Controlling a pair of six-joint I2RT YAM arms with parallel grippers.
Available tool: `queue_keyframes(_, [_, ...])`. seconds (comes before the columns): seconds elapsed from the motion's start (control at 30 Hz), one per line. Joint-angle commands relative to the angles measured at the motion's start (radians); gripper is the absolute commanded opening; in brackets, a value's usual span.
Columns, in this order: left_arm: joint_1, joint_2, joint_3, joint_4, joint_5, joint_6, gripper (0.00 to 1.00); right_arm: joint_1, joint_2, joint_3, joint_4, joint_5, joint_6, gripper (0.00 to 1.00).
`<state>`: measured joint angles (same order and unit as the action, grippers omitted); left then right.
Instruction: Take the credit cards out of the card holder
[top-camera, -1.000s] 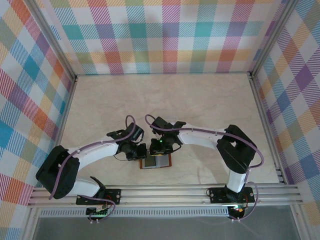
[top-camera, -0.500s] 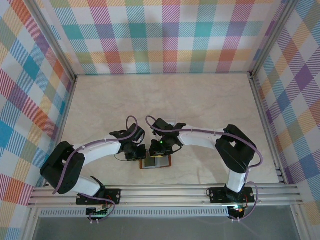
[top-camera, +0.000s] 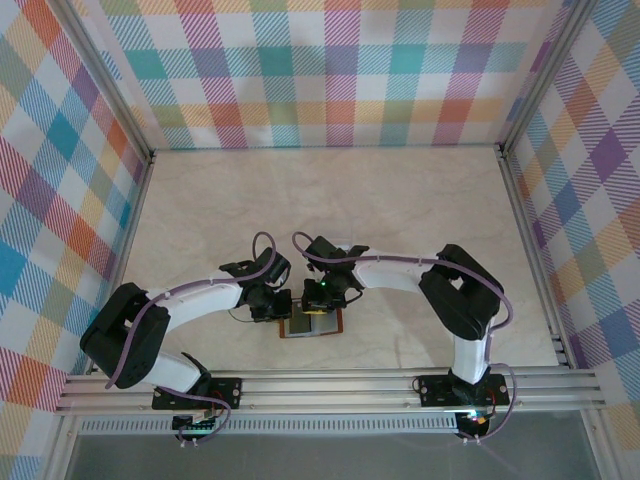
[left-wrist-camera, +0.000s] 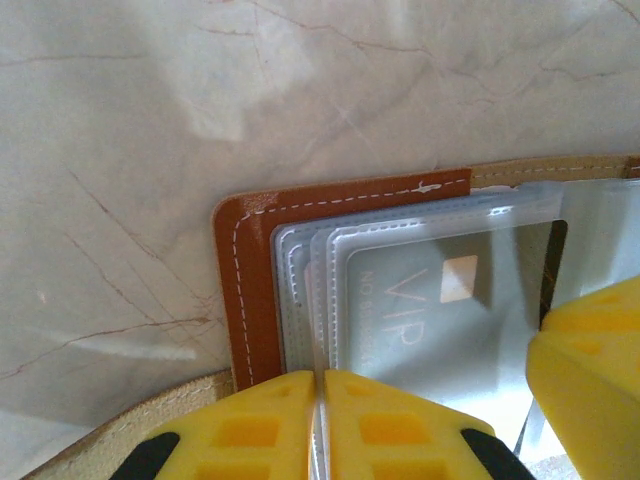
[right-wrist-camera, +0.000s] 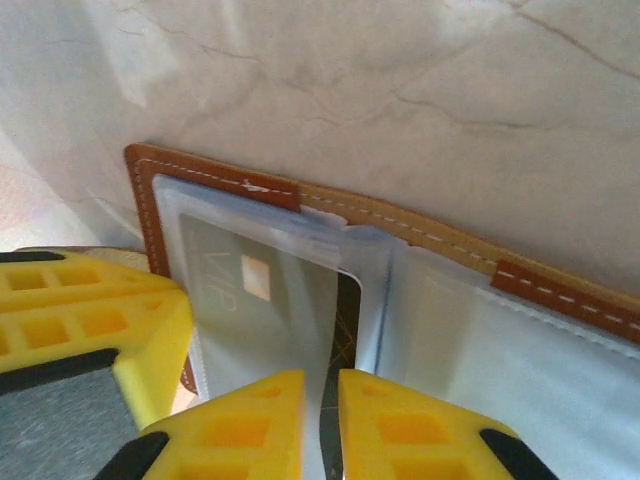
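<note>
No credit cards (left-wrist-camera: 440, 300) were out: the card holder (left-wrist-camera: 250, 290) was clamped by the left gripper (left-wrist-camera: 320, 400), the right gripper (right-wrist-camera: 322, 400) at its clear pockets.

Robot lab test cell: marble-look table (top-camera: 400, 200) boxed left, right and behind by plaid-print walls (top-camera: 330, 70); aluminium frame rails (top-camera: 330, 382) along table's near edge; two arm bases (top-camera: 455, 388) bolted to them.

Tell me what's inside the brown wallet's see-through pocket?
A pale card marked VIP, with a small gold square, sits in the front pocket of the card holder. Pockets stacked behind are covered; any more cards can't be seen.
</note>
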<state>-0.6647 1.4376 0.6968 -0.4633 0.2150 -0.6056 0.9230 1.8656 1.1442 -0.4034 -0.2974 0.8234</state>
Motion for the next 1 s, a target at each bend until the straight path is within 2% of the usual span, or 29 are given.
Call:
queue_keyframes(0.0, [-0.018,0.017,-0.03,-0.033,-0.042,0.02,0.12,-0.004,0.022,-0.003,0.004,-0.016,-0.002,0.18])
queue_keyframes(0.33, [-0.018,0.005,-0.028,-0.043,-0.051,0.018,0.13,-0.005,-0.007,-0.004,-0.081,0.062,-0.018,0.21])
queue_keyframes(0.73, [-0.017,-0.009,-0.028,-0.053,-0.056,0.021,0.13,-0.004,-0.085,-0.016,-0.07,0.057,-0.01,0.26])
queue_keyframes(0.97, [-0.017,0.0,-0.027,-0.051,-0.056,0.02,0.13,-0.021,-0.07,-0.062,-0.017,0.017,0.008,0.26])
